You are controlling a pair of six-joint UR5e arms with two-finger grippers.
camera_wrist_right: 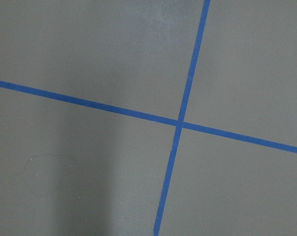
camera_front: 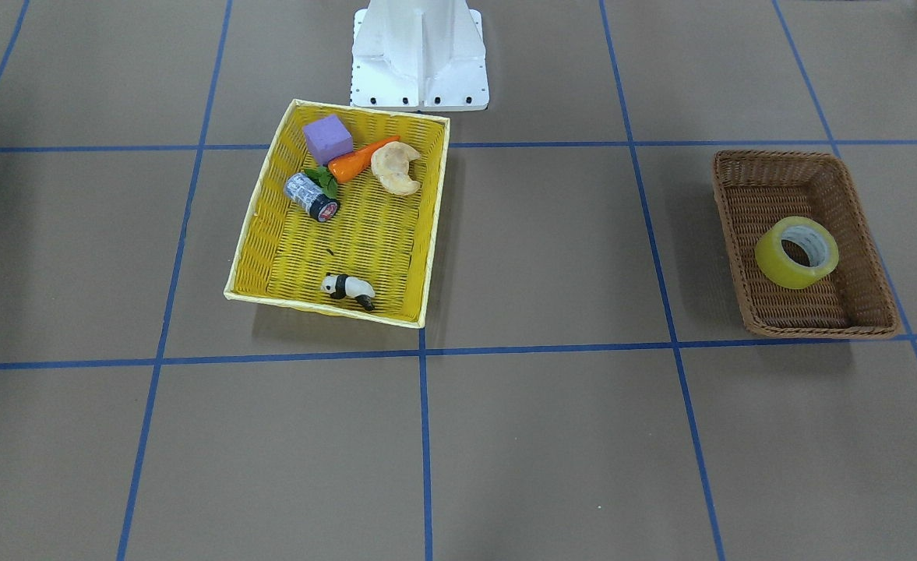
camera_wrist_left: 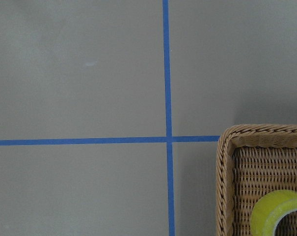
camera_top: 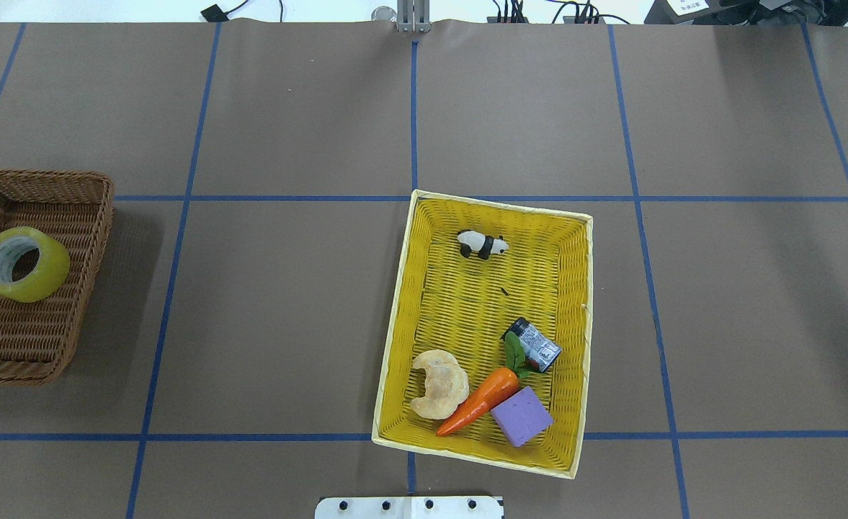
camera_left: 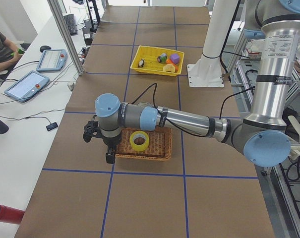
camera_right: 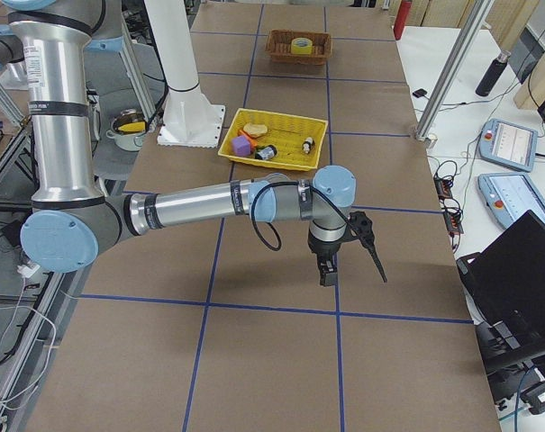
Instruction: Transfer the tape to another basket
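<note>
The tape, a yellowish roll with a grey-white core, lies inside the brown wicker basket. It also shows in the overhead view, in that basket. In the exterior left view my left gripper hangs just beside the basket, apart from the tape. The left wrist view shows the basket's corner and part of the tape. My right gripper hangs over bare table, far from both baskets. I cannot tell whether either gripper is open or shut.
A bright yellow basket stands near the robot's base. It holds a toy panda, a dark-capped jar, a carrot, a purple block and a pastry. Blue tape lines grid the table.
</note>
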